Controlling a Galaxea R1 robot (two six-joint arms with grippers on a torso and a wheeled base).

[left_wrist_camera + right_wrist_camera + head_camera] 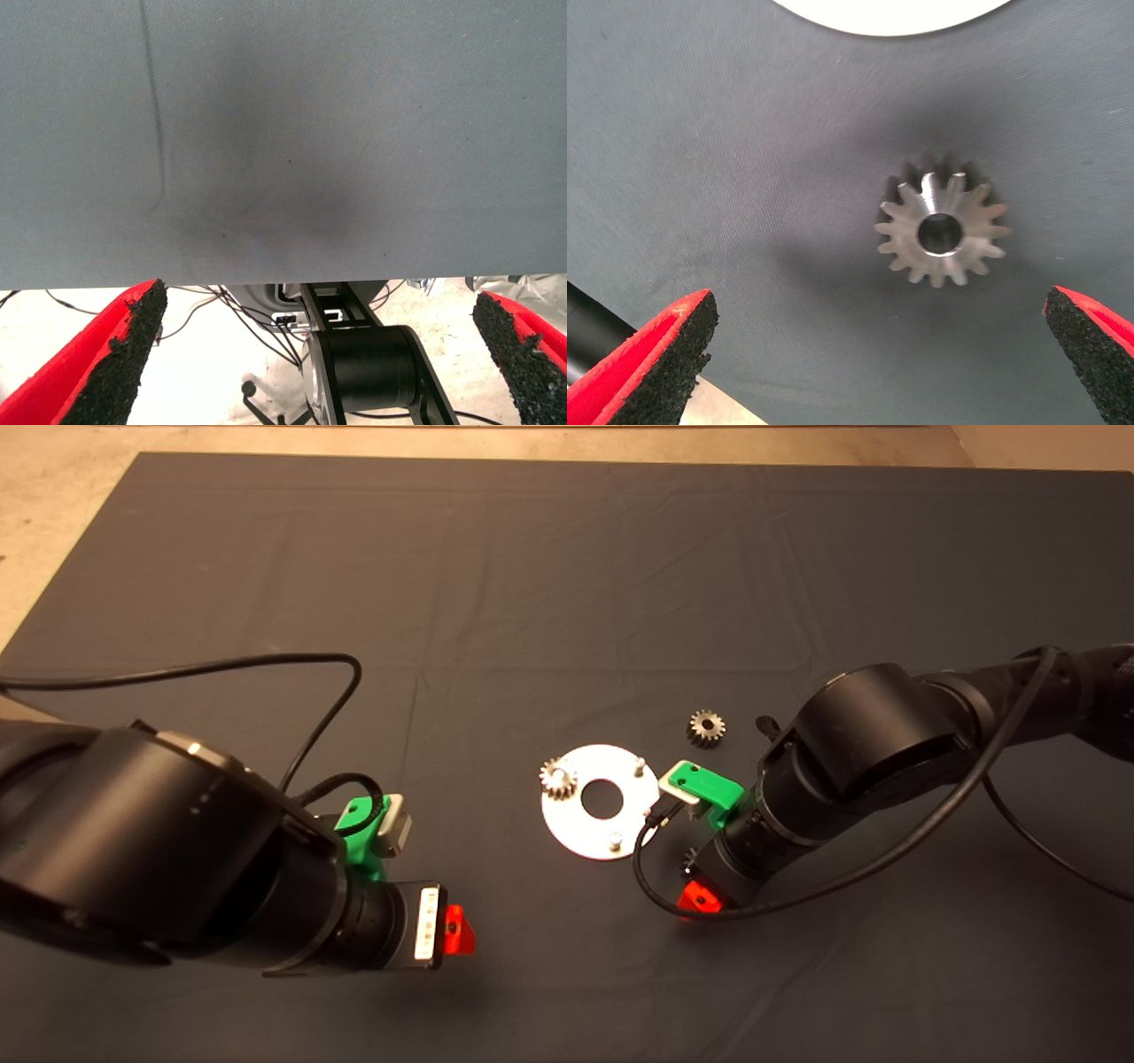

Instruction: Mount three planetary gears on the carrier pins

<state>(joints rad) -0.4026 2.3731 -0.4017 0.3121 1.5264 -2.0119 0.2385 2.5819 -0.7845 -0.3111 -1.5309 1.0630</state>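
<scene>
My right gripper (877,354), fingers spread, hovers above a loose gear (942,230) lying on the mat (567,584) just below-right of the plate (576,828). My left gripper (319,354) waits open, lower left.

One gear (558,778) is seated on the left pin of the round plate (576,828), mid-mat (567,602). A second gear (706,727) lies off the plate's upper right. A third gear (943,232) is found beneath the right gripper (877,354), just beside the plate's edge.
</scene>
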